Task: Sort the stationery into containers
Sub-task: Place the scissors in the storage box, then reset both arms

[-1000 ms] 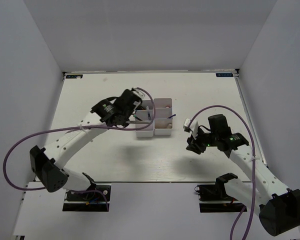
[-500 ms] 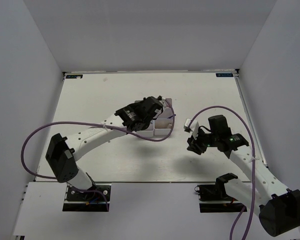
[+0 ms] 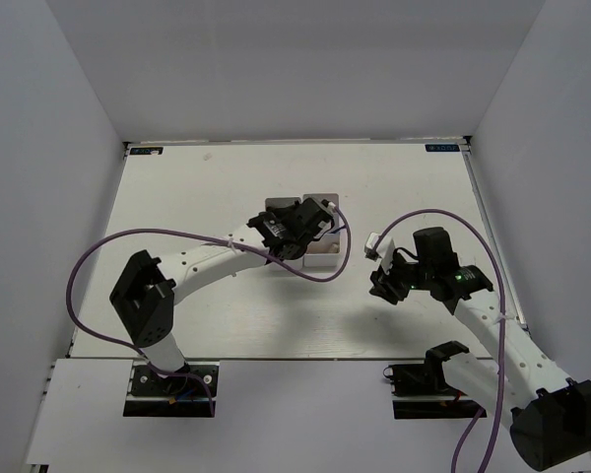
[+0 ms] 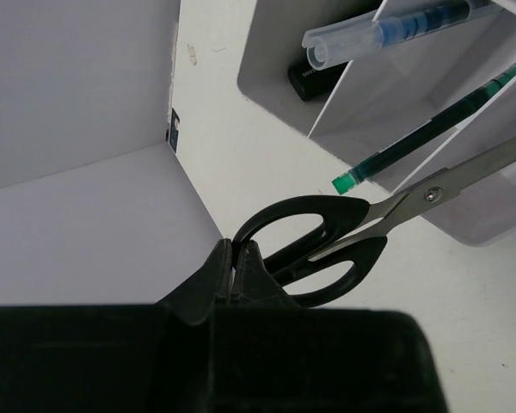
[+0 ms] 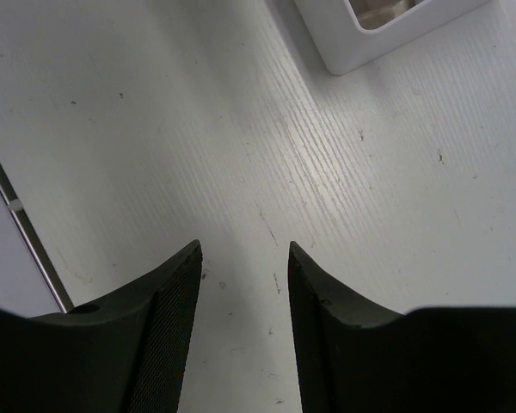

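My left gripper [image 4: 236, 258] is shut on a handle loop of the black-handled scissors [image 4: 327, 249]. Their blades reach right over the white bins [image 4: 271, 52]. In the bins lie a blue pen [image 4: 396, 26] and a dark slim pen [image 4: 421, 138] with a green tip. A dark round end [image 4: 308, 82] shows under the blue pen. In the top view the left gripper [image 3: 315, 222] hangs over the bins [image 3: 322, 262] and hides most of them. My right gripper [image 3: 379, 281] is open and empty, right of the bins. Its fingers [image 5: 245, 254] hover above bare table.
A corner of a bin [image 5: 387, 39] with something beige inside shows at the top of the right wrist view. White walls enclose the table on three sides. A purple cable [image 3: 177, 241] loops along the left arm.
My left arm has swung right, from the left side of the bins to above them, carrying the scissors. The right arm has not moved.
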Available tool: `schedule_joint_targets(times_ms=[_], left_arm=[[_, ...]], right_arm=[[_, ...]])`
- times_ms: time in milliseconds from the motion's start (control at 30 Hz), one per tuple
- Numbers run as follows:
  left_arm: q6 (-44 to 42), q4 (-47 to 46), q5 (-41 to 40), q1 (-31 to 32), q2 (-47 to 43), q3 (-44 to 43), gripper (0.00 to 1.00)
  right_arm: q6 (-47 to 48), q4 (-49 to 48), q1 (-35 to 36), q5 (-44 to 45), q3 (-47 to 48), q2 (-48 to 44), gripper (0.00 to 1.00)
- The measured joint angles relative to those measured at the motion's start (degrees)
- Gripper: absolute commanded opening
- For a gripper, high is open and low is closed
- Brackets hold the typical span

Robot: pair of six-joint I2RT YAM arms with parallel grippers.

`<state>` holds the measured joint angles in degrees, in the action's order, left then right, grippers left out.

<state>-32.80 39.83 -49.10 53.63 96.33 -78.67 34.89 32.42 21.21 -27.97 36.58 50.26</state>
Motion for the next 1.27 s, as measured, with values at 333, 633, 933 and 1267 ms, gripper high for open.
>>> schedule_joint_targets(times_ms=[333,633,933,1267], left_arm=[[2.14,0.17,-0.09,1.64,0.0,0.7,0.38],[3.45,0.44,-1.36,3.02,0.0,1.05,0.48],[21.55,8.24,9.03,3.34,-6.34,-5.38,1.0],[40.13,2.34,45.38,-16.02,-52.02,29.73,1.0]], right_arm=[[0.0,-0.02,-0.57,0.2,0.0,-0.09,0.5],[-0.11,-0.04,-1.07,0.22,-0.02,-0.42,0.51],[-3.72,-1.14,-1.75,2.21,-0.02,-0.57,0.9],[-20.24,-8.94,-2.03,18.67,-0.02,-1.46,0.9]])
